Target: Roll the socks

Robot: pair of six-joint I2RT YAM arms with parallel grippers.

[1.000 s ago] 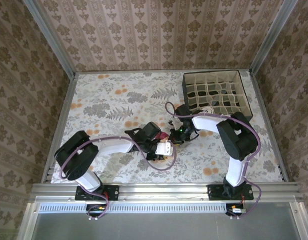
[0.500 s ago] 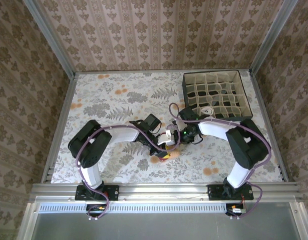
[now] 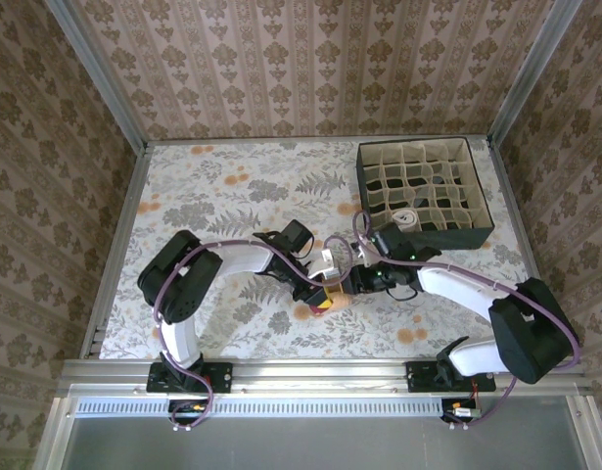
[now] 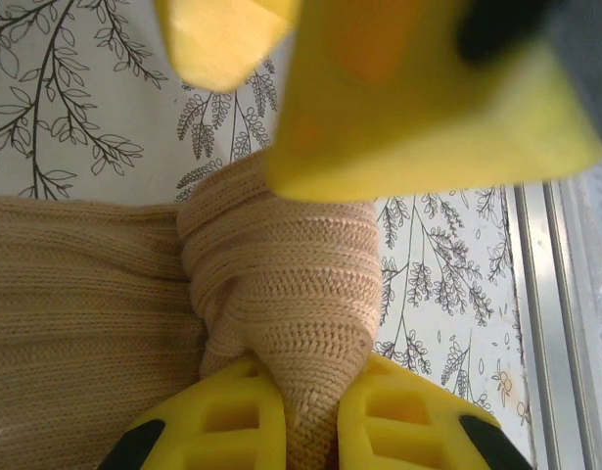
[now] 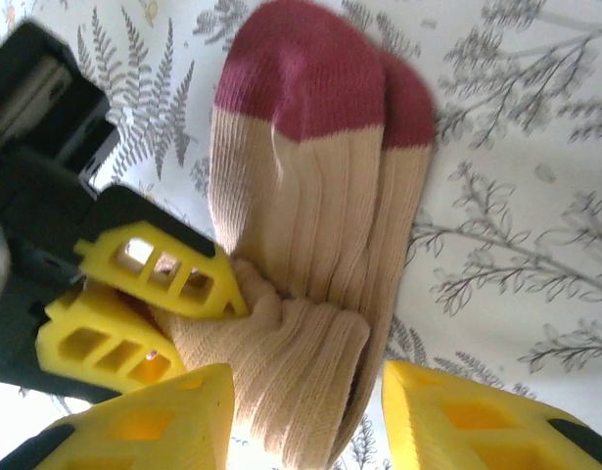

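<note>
Pinching tan knitted socks between its two clenched fingers: left gripper; the right gripper holds two fingers released, astride the bundle. Right wrist view adds two maroon toes.

Socks tan w/ maroon toes; yellow jaws; table floral.

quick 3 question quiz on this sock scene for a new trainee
1. True or false: the left gripper is shut on the socks.
2. The right gripper is: A) shut on the socks B) open, socks between its fingers C) open over bare table.
3. Fill in: the toes are ___.
Key: 1 true; 2 B; 3 maroon.
</note>
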